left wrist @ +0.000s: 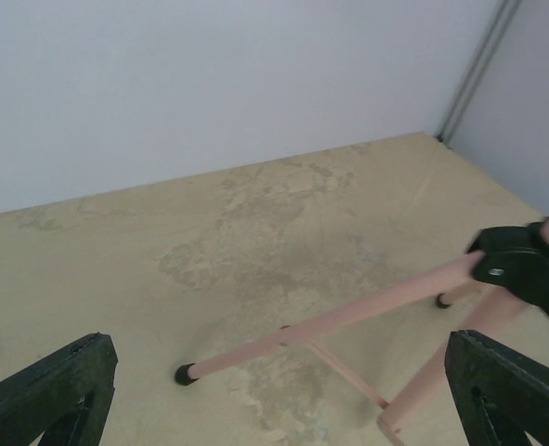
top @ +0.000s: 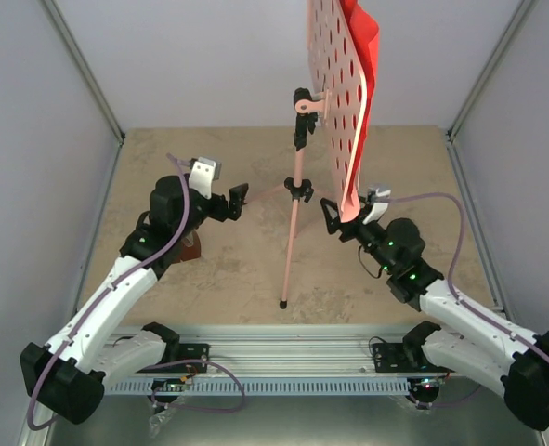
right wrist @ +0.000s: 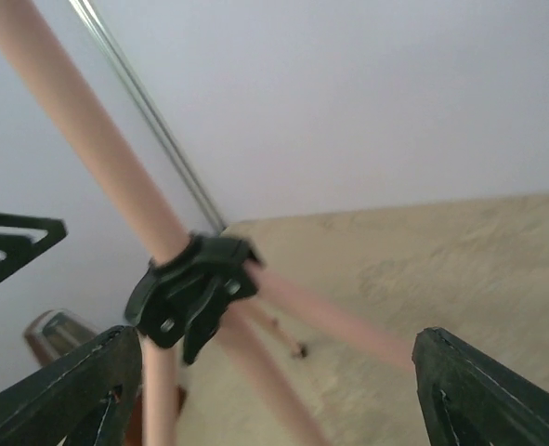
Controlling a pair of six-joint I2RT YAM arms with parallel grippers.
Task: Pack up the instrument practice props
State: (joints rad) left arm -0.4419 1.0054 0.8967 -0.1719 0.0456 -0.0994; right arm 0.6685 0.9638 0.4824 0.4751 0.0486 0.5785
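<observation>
- Stand (top: 297, 158): upright mid-table on three legs. Its pole runs 12-to-6 in the top view, so the long axis is vertical. The holed desk (top: 334, 102) is tipped on edge up high, with the red sheet (top: 363, 56) against its far face.
- Hub (top: 299, 190): this black joint where the legs meet the pole sits between the two arms.
- Right gripper (top: 332, 216): jaws wide, nothing in them. The hub lies at its 10 o'clock, near, and the desk's lower corner hangs just above it. In its wrist view the hub and pole sit ahead of the gap, left of centre and not yet between the fingers.
- Left gripper (top: 239, 197): jaws at their widest, empty. The hub lies at its 3 o'clock, farther off than from the right.
- Judgement: the right arm is the nearer for a grasp on the pole. It would need to shift toward 9 o'clock to centre the pole, with its fingers on either side of the vertical axis.
- Metronome (top: 192, 249): on the table, half hidden under the left forearm.
- White sheet: not visible.
</observation>
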